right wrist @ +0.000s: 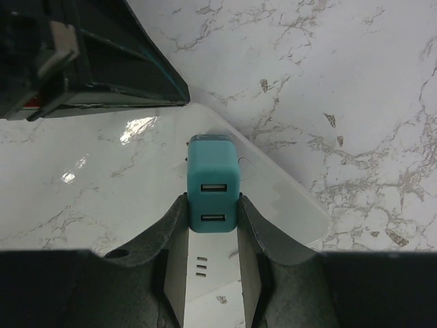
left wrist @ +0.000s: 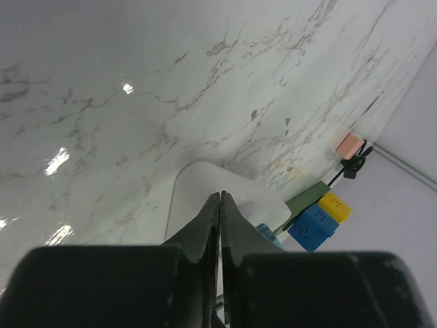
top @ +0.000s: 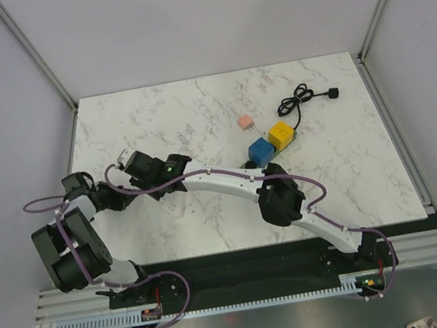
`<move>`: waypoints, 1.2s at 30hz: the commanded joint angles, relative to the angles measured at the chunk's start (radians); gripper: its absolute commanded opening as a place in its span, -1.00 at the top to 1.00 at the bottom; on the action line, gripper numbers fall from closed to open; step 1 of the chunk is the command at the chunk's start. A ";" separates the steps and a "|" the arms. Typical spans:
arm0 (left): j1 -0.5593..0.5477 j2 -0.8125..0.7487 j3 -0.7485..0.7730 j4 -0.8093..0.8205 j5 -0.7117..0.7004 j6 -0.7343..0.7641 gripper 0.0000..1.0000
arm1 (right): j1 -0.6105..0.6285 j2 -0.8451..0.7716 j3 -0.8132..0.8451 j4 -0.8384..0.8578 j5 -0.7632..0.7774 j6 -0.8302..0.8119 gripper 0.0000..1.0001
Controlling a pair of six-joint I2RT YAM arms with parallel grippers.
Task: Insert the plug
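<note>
Teal plug [right wrist: 213, 188] sat pinched between the fingers of my right claw [right wrist: 212, 208], over the white strip [right wrist: 287, 205] lying on the marble counter [right wrist: 355, 82]. I could not tell whether plug and strip touched. My left claw [left wrist: 220, 205] was pressed together, empty, its tips near the strip's end.
</note>
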 commanded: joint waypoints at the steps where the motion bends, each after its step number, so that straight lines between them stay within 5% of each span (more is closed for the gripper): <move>1: -0.055 0.040 0.052 0.045 -0.068 -0.035 0.90 | -0.011 0.000 -0.050 -0.063 -0.012 -0.010 1.00; 25: -0.339 0.010 -0.088 0.189 -0.131 -0.164 0.96 | -0.026 -0.056 -0.148 -0.115 0.016 -0.014 1.00; 31: -0.337 -0.102 -0.053 0.102 -0.179 -0.147 0.95 | -0.026 -0.046 -0.176 -0.143 0.056 -0.004 1.00; 36: -0.219 -0.075 0.036 -0.048 -0.243 -0.086 0.95 | -0.023 -0.028 -0.171 -0.145 0.076 -0.001 1.00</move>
